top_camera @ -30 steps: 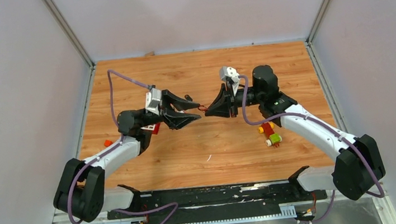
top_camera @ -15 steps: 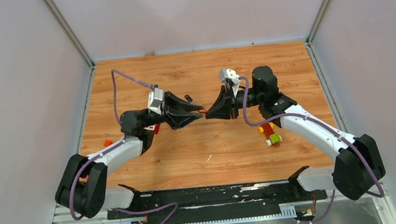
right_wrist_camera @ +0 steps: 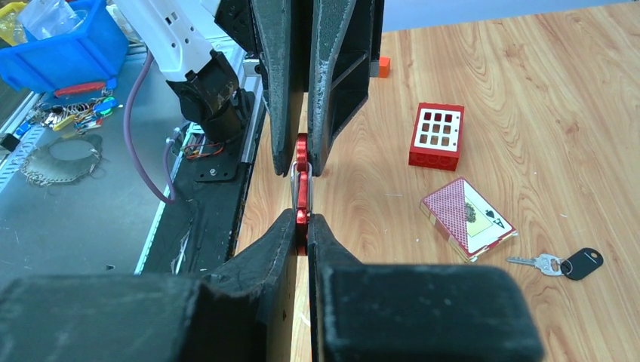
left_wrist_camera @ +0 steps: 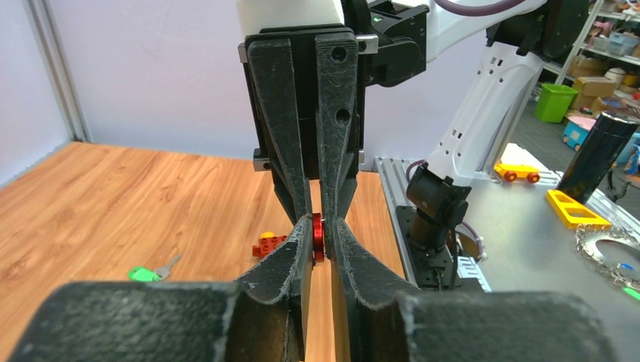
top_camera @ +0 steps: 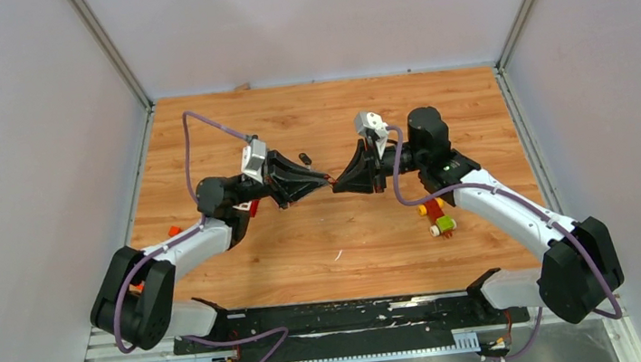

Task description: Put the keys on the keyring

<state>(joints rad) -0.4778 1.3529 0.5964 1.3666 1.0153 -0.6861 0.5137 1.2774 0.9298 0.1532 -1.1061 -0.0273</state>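
The keyring (right_wrist_camera: 302, 173) is a small red clip with a silver gate. Left claw (left_wrist_camera: 319, 228) and right claw (right_wrist_camera: 301, 221) both pinch it.

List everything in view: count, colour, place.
keyring: 1, red, off the table, between both grippers
black key: 1, black head, silver blade, on the table by the card pack
green key: 1, green head, flat on the table
toy blocks: 1 cluster, red-yellow-green, on the table beside the right arm
red box: 1, red with white squares, on the table near the card pack
card pack: 1, red back, ace of spades showing, on the table
small cube: 1, orange, near the table's left edge
table: 1, wood grain
left gripper: 1, black, shut on the keyring
right gripper: 1, black, shut on the keyring
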